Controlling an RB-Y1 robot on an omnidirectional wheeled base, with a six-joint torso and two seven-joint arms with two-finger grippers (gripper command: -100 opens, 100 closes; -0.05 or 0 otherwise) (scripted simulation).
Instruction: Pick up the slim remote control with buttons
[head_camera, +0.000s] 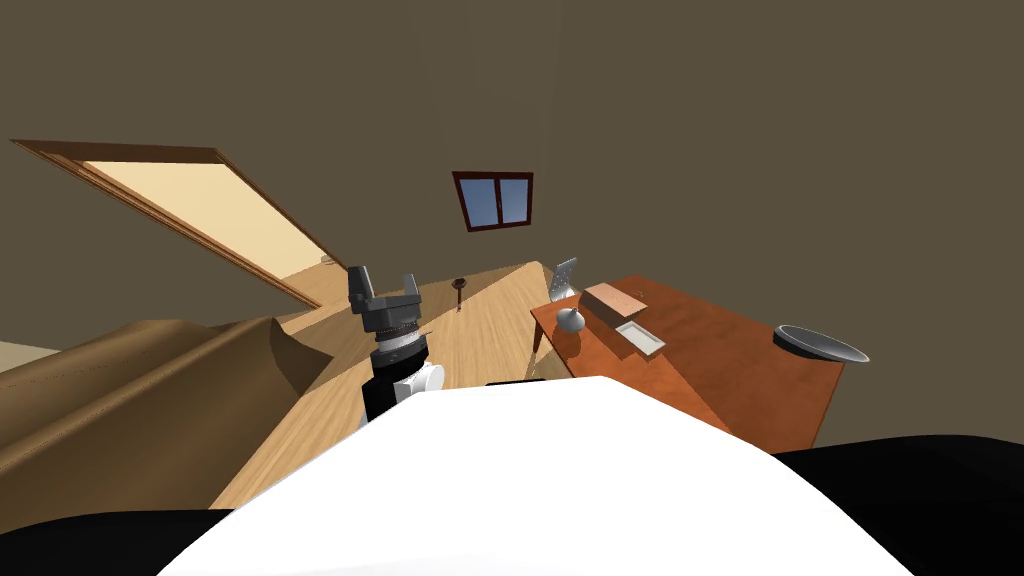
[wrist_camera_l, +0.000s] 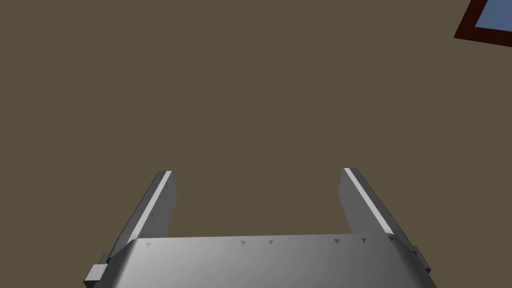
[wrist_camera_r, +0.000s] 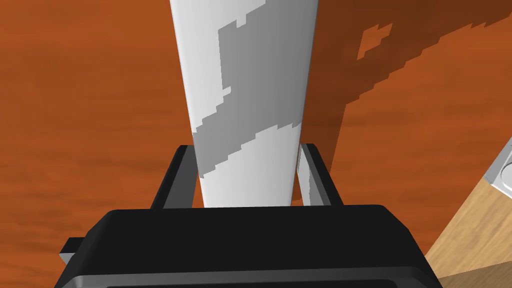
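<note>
— Over the table (wrist_camera_r: 75, 100), where was the remote (wrist_camera_r: 250, 75)?
— Clamped in the right gripper (wrist_camera_r: 245, 146). Its fingers (wrist_camera_r: 176, 175) pressed the two long sides. The remote was white and grey and ran straight out from the jaws, and its shadow fell on the orange-brown top beside it.
— And the left gripper (head_camera: 383, 288)?
— Raised at my 11 o'clock above the wood floor (head_camera: 480, 330), fingers spread wide apart. That table stood at my 2 o'clock.
</note>
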